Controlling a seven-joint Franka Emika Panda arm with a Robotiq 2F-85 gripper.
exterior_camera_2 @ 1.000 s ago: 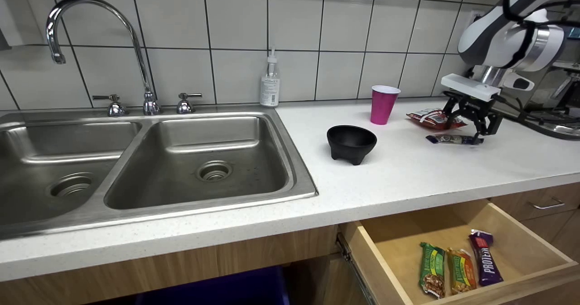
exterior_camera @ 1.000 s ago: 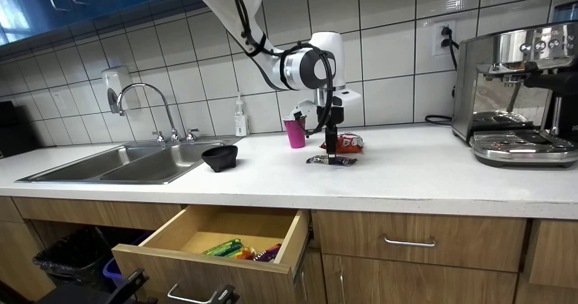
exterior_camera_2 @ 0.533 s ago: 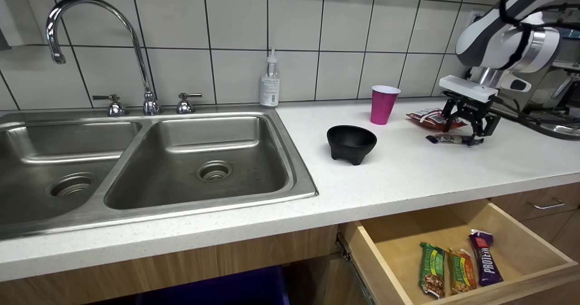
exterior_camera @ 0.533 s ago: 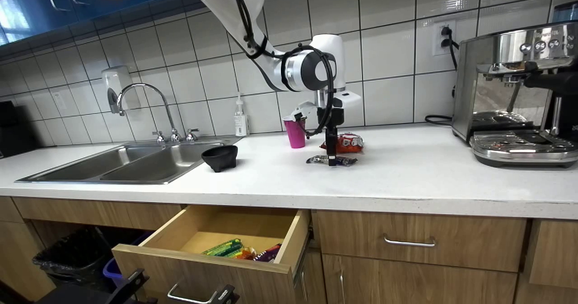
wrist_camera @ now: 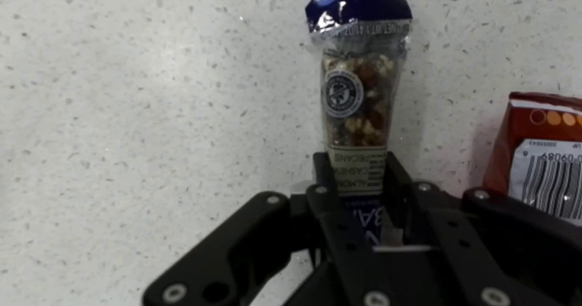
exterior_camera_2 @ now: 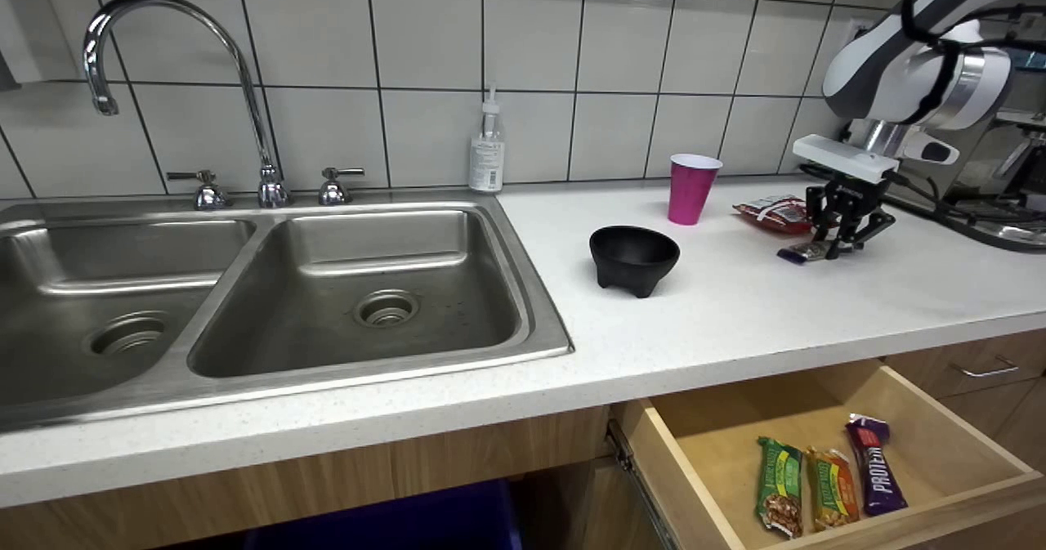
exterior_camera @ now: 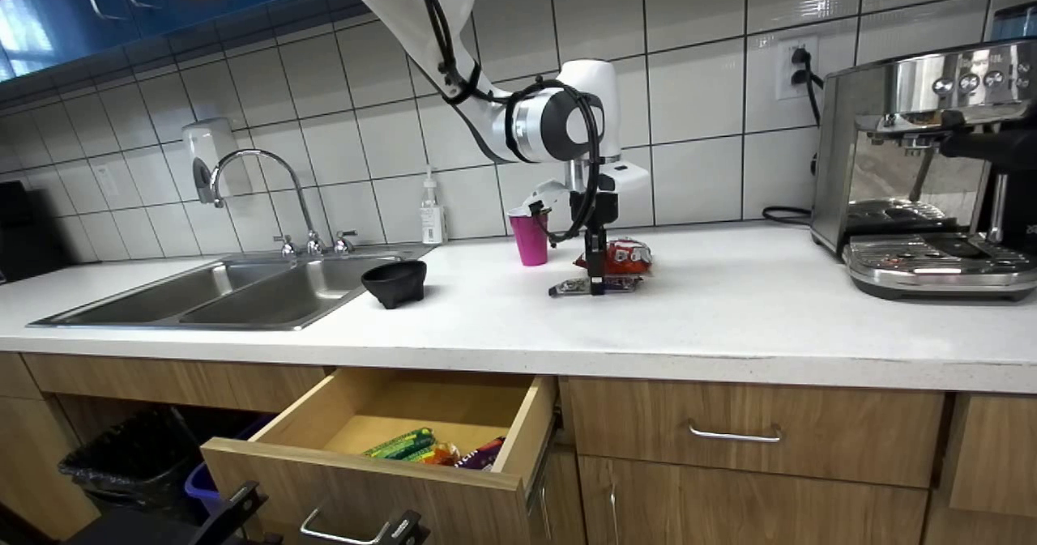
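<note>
Though your gripper (exterior_camera: 597, 287) stood wide a moment ago, it now squeezes the snack bar (exterior_camera: 572, 287), just right of the middle in an exterior view, so you seem to have it. At right in an exterior view, it's near a red bag (exterior_camera_2: 772, 214). Low in the wrist view, both fingers (wrist_camera: 323, 174) pinch the bar's sides, close together.

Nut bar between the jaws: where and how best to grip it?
Probably by the middle of the nut bar, from straight above, jaws pinching its long sides, as now. It is long and slim, its crimped end looks flimsy, and the red bag near one side could hinder a sideways approach.
</note>
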